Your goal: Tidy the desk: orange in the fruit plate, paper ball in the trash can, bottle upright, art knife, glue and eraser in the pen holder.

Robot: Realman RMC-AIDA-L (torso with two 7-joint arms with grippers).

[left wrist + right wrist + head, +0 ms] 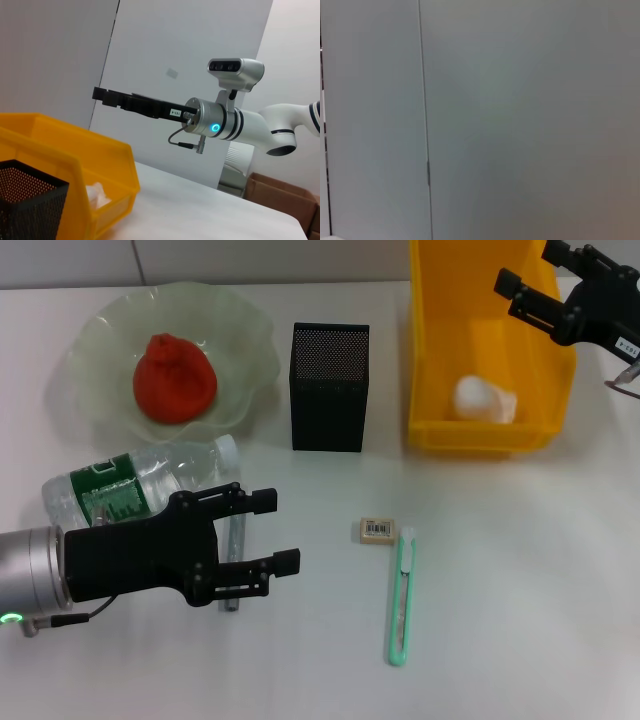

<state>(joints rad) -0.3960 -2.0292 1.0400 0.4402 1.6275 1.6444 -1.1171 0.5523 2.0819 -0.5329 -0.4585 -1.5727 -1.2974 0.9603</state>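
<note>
The orange (175,375) rests in the pale green fruit plate (240,330) at the back left. A white paper ball (483,398) lies inside the yellow trash can (430,360) and also shows in the left wrist view as the paper ball (97,194). On its side at the left lies the bottle (120,485). My left gripper (277,530) hovers open just right of it, over a grey glue stick (236,532) that it partly hides. The eraser (378,530) and the green art knife (402,595) lie right of centre. Behind them stands the black mesh pen holder (330,385). My right gripper (515,295) is open and empty above the trash can.
The trash can (75,160) and pen holder (30,205) fill the lower left of the left wrist view, with the right gripper (100,93) above them. The right wrist view shows only a grey wall. Bare white table lies at the front right.
</note>
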